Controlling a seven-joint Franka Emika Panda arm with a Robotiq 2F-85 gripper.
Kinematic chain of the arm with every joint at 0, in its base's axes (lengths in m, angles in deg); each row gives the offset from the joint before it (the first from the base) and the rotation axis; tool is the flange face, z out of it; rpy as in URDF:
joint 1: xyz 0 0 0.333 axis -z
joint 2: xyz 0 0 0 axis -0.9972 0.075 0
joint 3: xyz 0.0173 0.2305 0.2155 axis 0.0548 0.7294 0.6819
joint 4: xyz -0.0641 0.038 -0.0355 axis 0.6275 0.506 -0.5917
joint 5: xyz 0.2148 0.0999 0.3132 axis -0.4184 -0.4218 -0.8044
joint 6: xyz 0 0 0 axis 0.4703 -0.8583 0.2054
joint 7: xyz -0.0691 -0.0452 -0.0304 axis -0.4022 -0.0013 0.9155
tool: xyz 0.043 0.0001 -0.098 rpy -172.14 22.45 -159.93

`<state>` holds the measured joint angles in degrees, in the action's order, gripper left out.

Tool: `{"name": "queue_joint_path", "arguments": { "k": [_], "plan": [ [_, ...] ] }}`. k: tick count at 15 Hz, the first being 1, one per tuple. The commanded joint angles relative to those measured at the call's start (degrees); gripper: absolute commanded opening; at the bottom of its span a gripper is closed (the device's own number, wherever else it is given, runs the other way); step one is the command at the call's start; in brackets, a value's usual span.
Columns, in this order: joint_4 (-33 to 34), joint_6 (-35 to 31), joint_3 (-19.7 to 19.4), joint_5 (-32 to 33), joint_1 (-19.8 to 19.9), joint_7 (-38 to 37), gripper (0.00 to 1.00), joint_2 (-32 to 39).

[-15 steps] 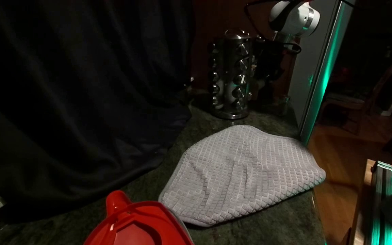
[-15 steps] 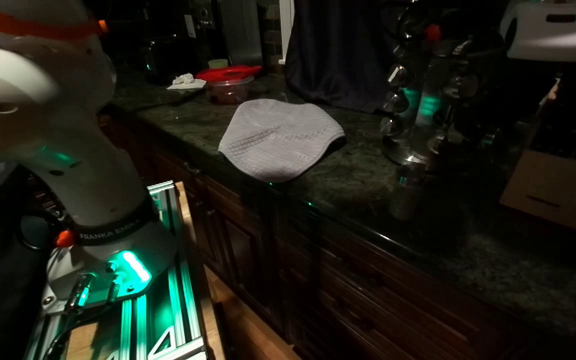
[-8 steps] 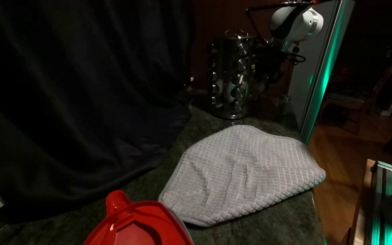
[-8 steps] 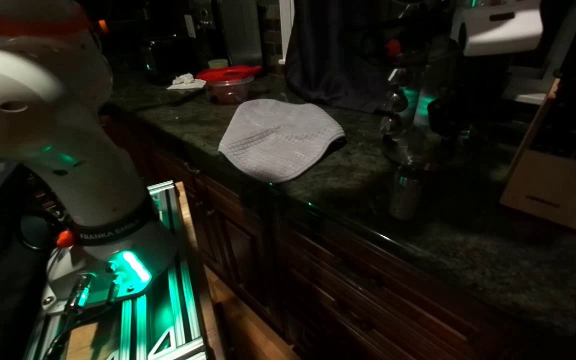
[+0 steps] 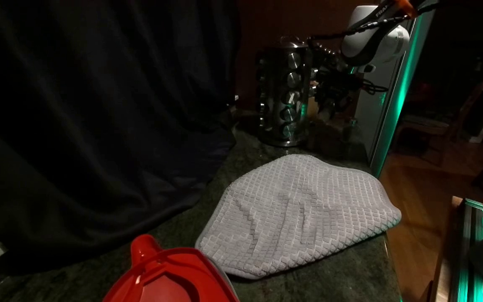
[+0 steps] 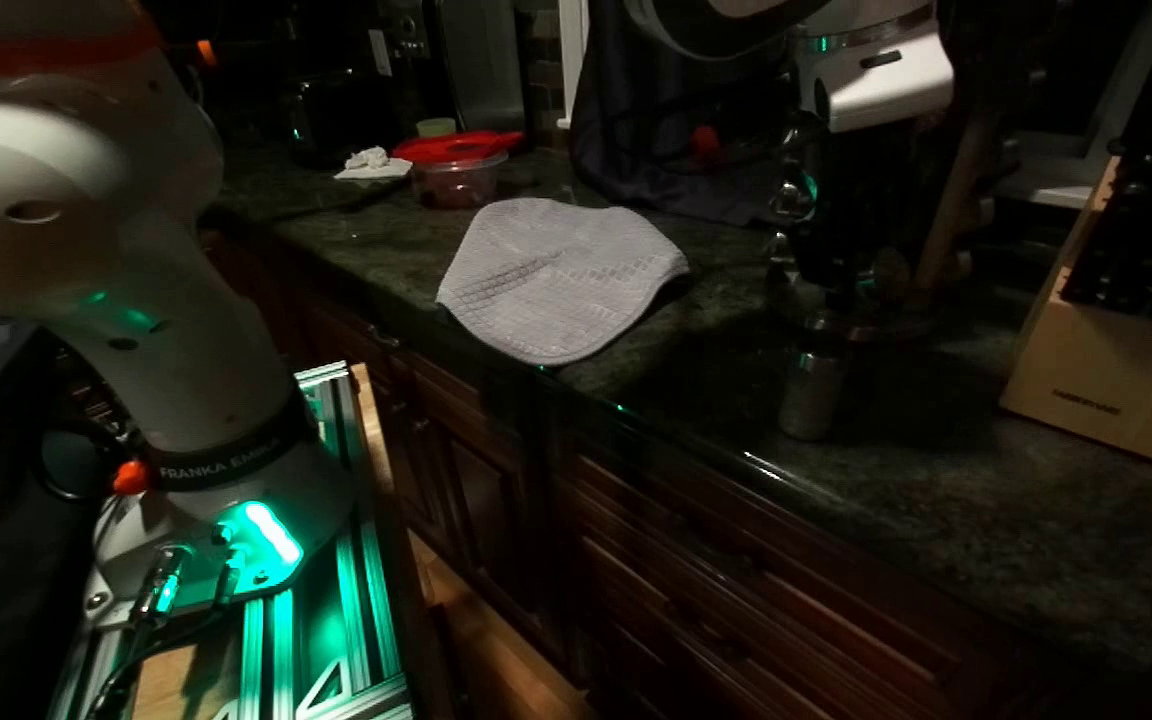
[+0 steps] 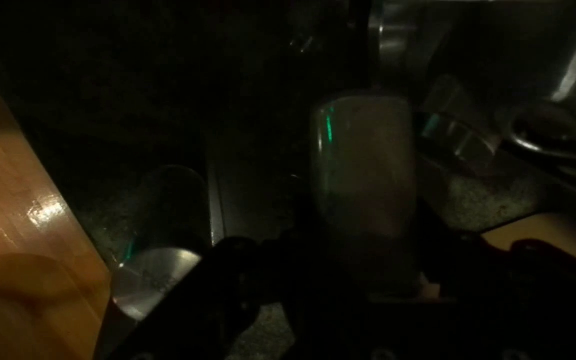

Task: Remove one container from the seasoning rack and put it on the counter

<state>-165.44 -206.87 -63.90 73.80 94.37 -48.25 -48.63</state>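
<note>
One rounded greyish glass jar (image 7: 365,160) — likely light, slippery, fragile, best pinched across its sides — hangs clasped in the gripper (image 7: 365,217) above the dark green stone table (image 5: 329,281), right of the upright metal seasoning rack (image 5: 276,94) in an exterior view.

In an exterior view, the rack (image 5: 276,84) stands far on the counter (image 5: 329,277), with the cloth (image 5: 292,209) before it and the tub (image 5: 170,281) near left. There, right of the rack, I hold a jar (image 7: 363,150) in my gripper (image 7: 366,210); another jar (image 5: 351,130) stands farther right.
</note>
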Motion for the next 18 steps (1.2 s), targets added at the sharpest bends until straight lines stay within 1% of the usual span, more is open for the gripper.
{"name": "queue_joint_path", "arguments": {
  "k": [1, 4, 7, 8, 12, 14, 18],
  "plan": [
    [-5.42, -4.17, 1.63, 7.22, 0.35, -5.30, 0.23, -3.78],
    [-8.76, -7.97, 2.83, 14.38, 1.37, -9.68, 0.23, -5.87],
    [-11.93, -12.03, 4.97, 24.38, 3.63, -16.29, 0.23, -7.83],
    [-12.69, -12.63, 4.89, 28.16, 3.50, -19.07, 0.23, -8.47],
    [-14.18, -12.61, 7.58, 40.58, 5.53, -28.63, 0.23, -10.07],
    [-14.53, -12.22, 8.79, 45.45, 6.10, -32.76, 0.23, -10.83],
    [-14.63, -11.66, 12.12, 56.75, 7.75, -43.68, 0.23, -11.73]
  ]
}}
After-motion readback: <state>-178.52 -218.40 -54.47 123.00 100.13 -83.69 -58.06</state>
